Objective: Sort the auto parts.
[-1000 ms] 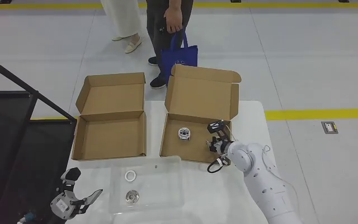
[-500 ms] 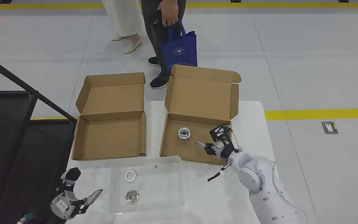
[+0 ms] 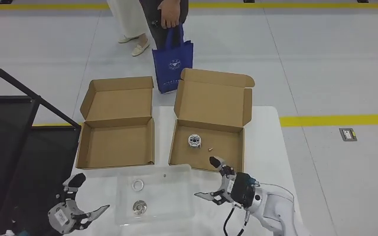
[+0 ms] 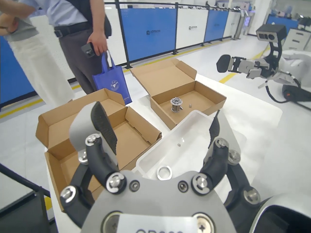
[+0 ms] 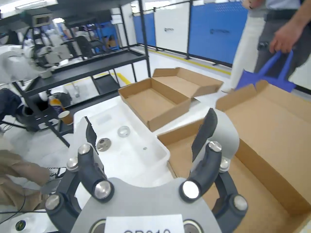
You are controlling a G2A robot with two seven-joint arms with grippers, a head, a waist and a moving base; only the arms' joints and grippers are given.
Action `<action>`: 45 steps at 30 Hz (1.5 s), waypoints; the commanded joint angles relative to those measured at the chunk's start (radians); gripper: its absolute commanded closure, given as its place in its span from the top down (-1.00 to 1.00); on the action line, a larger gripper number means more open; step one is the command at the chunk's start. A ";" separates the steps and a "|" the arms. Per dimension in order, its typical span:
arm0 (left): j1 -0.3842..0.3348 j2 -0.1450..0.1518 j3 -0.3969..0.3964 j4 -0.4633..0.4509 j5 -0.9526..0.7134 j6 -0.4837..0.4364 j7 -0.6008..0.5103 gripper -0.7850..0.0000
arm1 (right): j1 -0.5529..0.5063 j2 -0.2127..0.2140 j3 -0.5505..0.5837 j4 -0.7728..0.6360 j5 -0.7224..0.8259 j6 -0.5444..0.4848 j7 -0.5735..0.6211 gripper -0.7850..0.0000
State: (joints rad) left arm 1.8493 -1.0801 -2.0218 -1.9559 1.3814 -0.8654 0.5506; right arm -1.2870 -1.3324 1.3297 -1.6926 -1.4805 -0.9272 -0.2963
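Ring (image 3: 137, 185) and disc (image 3: 139, 206) lie in the tray (image 3: 155, 170).
I judge my left tool (image 3: 88, 196) nearer them than my right tool (image 3: 207, 178); both gape wide, empty.

Glossy plastic tray (image 3: 171, 203), shiny metal ring (image 3: 137, 185)

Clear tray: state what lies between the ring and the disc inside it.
Nothing: in the top view, the tray floor is bare between the ring and the disc.
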 commanded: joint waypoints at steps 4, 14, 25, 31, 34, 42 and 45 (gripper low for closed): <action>-0.016 0.016 -0.005 -0.087 0.156 -0.088 -0.004 1.00 | -0.008 0.027 -0.013 0.009 -0.135 -0.085 -0.219 1.00; -0.059 0.045 0.063 -0.190 0.275 -0.147 -0.135 1.00 | -0.008 0.063 -0.047 0.037 -0.258 -0.085 -0.393 1.00; -0.057 0.048 0.098 -0.213 0.357 -0.122 -0.237 1.00 | 0.001 0.064 -0.043 0.053 -0.188 -0.076 -0.375 1.00; -0.128 0.060 0.192 -0.200 0.452 -0.147 -0.421 1.00 | -0.032 0.078 -0.009 0.048 -0.149 -0.073 -0.403 1.00; -0.177 0.069 0.259 -0.177 0.483 -0.147 -0.510 1.00 | -0.058 0.089 0.016 0.038 -0.153 -0.081 -0.444 1.00; -0.294 0.099 0.426 -0.110 0.481 -0.147 -0.762 1.00 | -0.092 0.112 0.041 0.032 -0.175 -0.081 -0.516 1.00; -0.307 0.099 0.434 -0.107 0.454 -0.147 -0.787 1.00 | -0.090 0.118 0.037 0.040 -0.167 -0.083 -0.513 1.00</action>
State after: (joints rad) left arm 1.5409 -0.9805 -1.5867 -2.0623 1.8298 -1.0123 -0.2409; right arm -1.3788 -1.2162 1.3673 -1.6557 -1.6502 -1.0083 -0.8121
